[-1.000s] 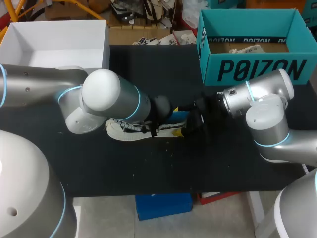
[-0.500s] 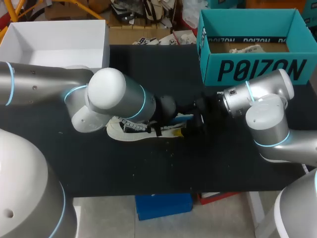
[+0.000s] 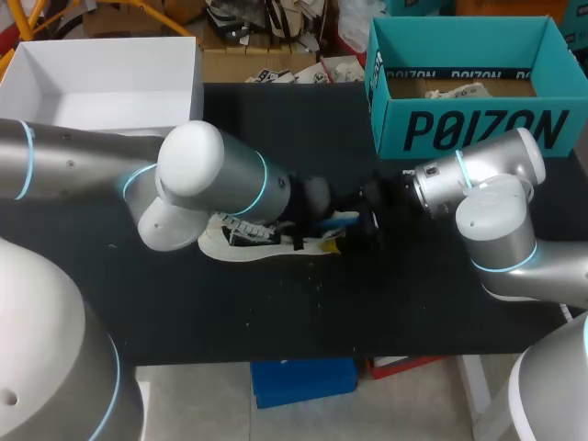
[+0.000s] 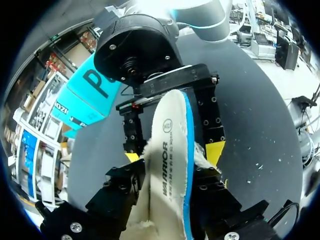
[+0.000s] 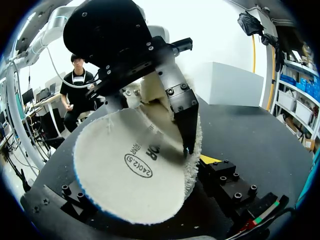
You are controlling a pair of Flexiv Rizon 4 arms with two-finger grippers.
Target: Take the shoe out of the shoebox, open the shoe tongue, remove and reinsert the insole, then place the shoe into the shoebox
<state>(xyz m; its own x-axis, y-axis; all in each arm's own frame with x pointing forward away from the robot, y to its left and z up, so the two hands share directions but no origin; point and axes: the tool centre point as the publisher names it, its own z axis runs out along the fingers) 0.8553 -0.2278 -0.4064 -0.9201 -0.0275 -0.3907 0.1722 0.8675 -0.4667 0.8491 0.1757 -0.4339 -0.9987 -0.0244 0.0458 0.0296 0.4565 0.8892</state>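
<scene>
White insole (image 4: 170,145) with black print is pinched by left tool (image 4: 167,176), between spread fingers (image 4: 215,152) of right tool (image 4: 173,154).

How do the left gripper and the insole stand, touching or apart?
Touching: the left wrist view shows the left gripper closed on the insole, fingers against both faces.

The left arm (image 3: 211,175) comes in from the left and lies low and nearly level, its wrist stretched out to the right. The left pincer (image 4: 167,175) is clamped on the insole (image 4: 170,125). The right arm (image 3: 491,197) is folded at the elbow on the right, wrist level and turned left. The right pincer (image 4: 173,154) is nose to nose with the other.
</scene>
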